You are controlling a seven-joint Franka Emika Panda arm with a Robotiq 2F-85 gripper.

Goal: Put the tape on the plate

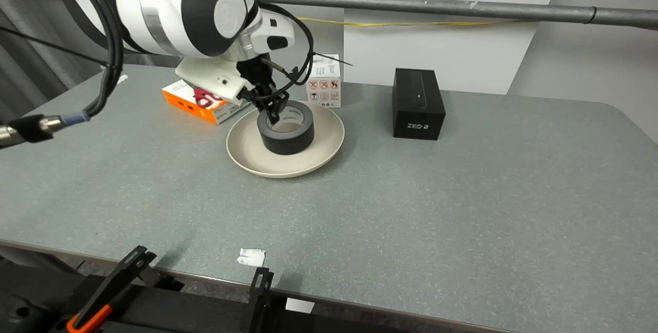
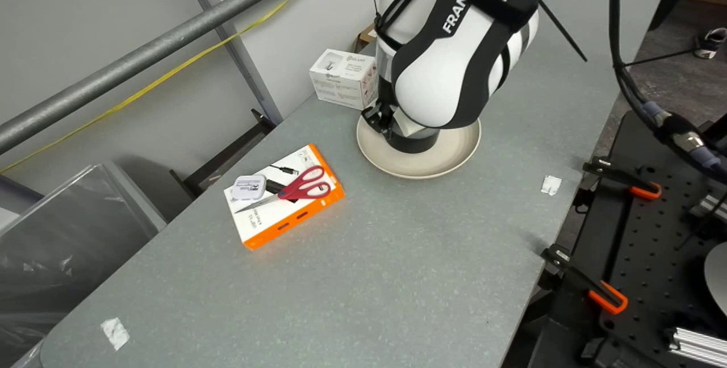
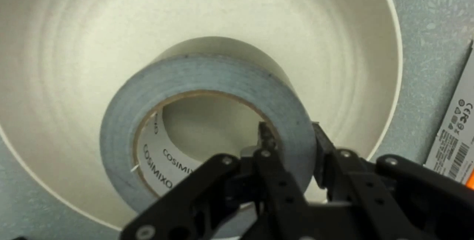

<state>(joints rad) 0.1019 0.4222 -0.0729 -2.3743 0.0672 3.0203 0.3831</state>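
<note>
One roll of tape (image 1: 289,144), inside the plate (image 1: 327,135), hole up, looks about flat. Can't confirm its whole underside bears on the plate. Gripper (image 3: 292,140) straddles the ring wall: one finger down the hole, one outside, both look tight against it. I read that as clamped on the tape.

Handling, my guess: stiff, dense for its size, hard to damage. Wound outer side probably grippy enough, edges smoother. Pinching the ring wall is the right hold; spanning the full outside is likely too wide. Hold is off-centre, so the free side would sag if raised. Job looks nearly done, release left. Spread the fingers gently and go straight up, or the inner finger may drag the roll.

Around: white box (image 1: 324,86) just beside the plate; can't tell if they touch. Orange-and-white box (image 2: 275,216) near the plate, with scissors (image 2: 288,192) and a small white case (image 2: 249,186) on top. Black box (image 1: 417,104) well apart from the plate, roughly the opposite side.

In the way: plate rim is low, tape is already inside it. White box is the likely bump on a sideways retreat. Arm (image 2: 431,92) hides much of the tape in an exterior view.
</note>
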